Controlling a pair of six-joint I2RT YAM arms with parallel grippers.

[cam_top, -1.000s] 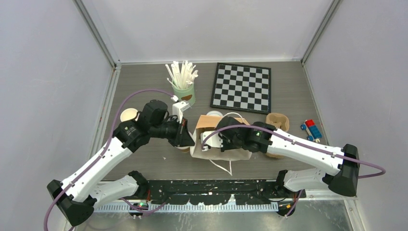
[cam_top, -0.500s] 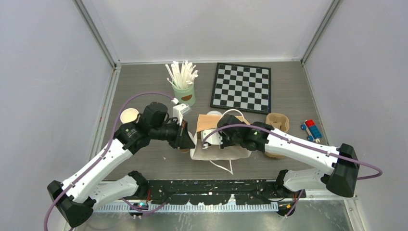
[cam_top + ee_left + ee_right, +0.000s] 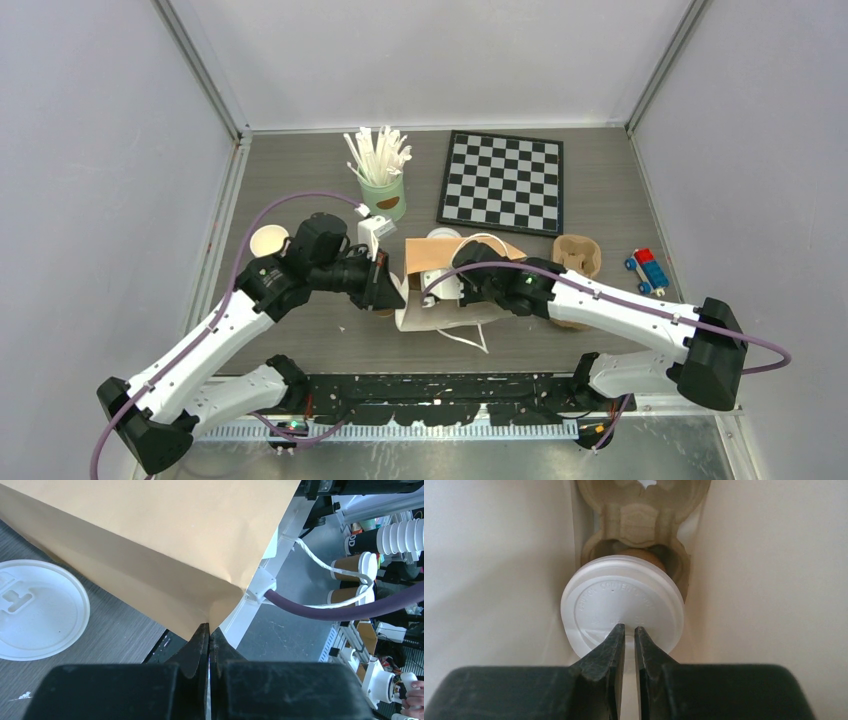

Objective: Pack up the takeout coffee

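A tan paper bag stands upright mid-table; it also fills the left wrist view. My left gripper is shut on the bag's edge. My right gripper reaches into the bag's mouth and is shut, with its tips against the white lid of a tan cup. That cup sits in a pulp tray inside the bag. A second cup, open and without a lid, stands at the left. A loose white lid lies behind the bag.
A mint-green can of white sticks stands behind the bag. A chessboard lies at the back right. Another brown pulp tray and a small toy truck are at the right. The bag's white handle trails toward me.
My right arm has pushed a little further left into the bag, and the bag's tan flap has lifted and shifted slightly. The left arm has barely moved.
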